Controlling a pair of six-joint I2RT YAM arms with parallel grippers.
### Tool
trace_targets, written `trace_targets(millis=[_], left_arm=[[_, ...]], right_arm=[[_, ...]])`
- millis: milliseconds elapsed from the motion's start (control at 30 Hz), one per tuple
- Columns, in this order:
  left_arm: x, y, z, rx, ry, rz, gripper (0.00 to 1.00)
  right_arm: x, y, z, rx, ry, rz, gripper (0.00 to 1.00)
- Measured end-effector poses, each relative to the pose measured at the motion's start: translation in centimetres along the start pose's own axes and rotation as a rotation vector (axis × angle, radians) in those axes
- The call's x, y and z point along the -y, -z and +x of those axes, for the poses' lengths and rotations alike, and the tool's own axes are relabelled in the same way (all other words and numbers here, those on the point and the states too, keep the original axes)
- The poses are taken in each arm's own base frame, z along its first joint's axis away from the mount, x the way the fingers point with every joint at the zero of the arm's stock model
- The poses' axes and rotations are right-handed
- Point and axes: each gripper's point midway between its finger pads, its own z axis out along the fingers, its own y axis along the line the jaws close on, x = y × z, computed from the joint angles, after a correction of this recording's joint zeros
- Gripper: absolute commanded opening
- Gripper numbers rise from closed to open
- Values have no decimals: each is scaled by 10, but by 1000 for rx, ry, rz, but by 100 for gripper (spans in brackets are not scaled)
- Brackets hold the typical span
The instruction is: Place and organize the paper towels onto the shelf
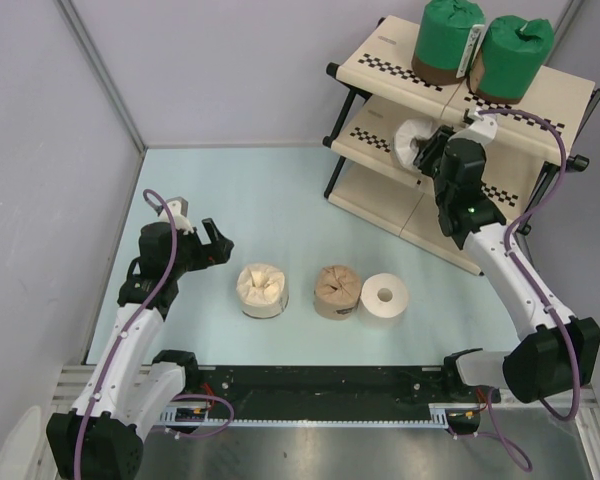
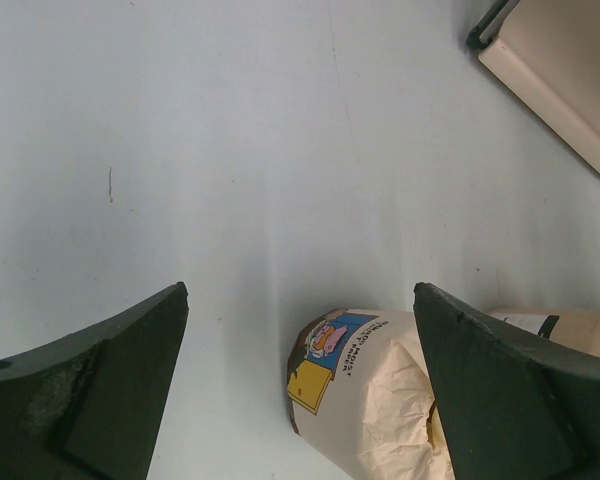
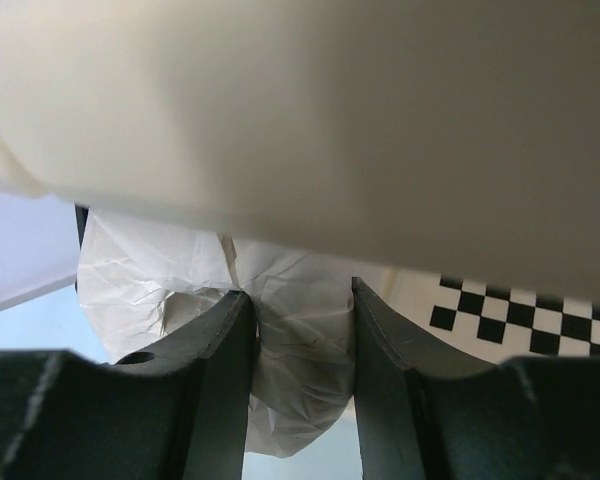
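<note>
We see the right hand [image 1: 432, 148] in at the middle tier of the shelf [image 1: 380, 62], closed on a white-wrapped roll [image 1: 412, 138]. In the right wrist view its fingers [image 3: 215, 380] press the crumpled wrapper from both sides, under the beige top panel [image 3: 330, 120], with a checkered strip [image 3: 520, 310] just to the right. The roll is near the middle of that tier. Whether it rests on the panel below we cannot tell.

On the top tier stand a green roll [image 1: 448, 35] and a second green roll [image 1: 515, 55], side by side.

The left hand [image 1: 218, 243] hovers over the pale surface [image 1: 280, 190] with its jaws spread wide and nothing between them. Just to its right stands a cream-wrapped roll [image 1: 263, 289]. Next comes a tan roll [image 1: 337, 291], and just beside that a bare white roll [image 1: 385, 297] with a hole in its centre. These three form a row near the front edge, well apart from the shelf.
</note>
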Motion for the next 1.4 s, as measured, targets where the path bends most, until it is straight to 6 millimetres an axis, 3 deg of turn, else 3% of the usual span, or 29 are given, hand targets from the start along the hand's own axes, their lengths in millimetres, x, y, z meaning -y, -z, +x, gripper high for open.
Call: trace_targets(millis=[33, 100, 233, 900, 1133, 1300, 1400], left_arm=[[0, 0, 0, 0, 0, 0, 100], [0, 0, 0, 0, 0, 0, 100], [0, 0, 0, 0, 0, 0, 100], [-1, -1, 1, -6, 1, -2, 100], [-1, -1, 1, -6, 1, -2, 100], [-1, -1, 1, -6, 1, -2, 100], [0, -1, 1, -7, 1, 0, 100]], right_arm=[[0, -2, 0, 3, -1, 0, 45], [-1, -5, 1, 7, -3, -1, 51], [-2, -7, -1, 19, -8, -3, 59], [0, -6, -17, 63, -23, -8, 62], [1, 10, -29, 84, -31, -20, 63], [-5, 36, -55, 130, -64, -70, 63], [-13, 54, -58, 121, -66, -101, 63]])
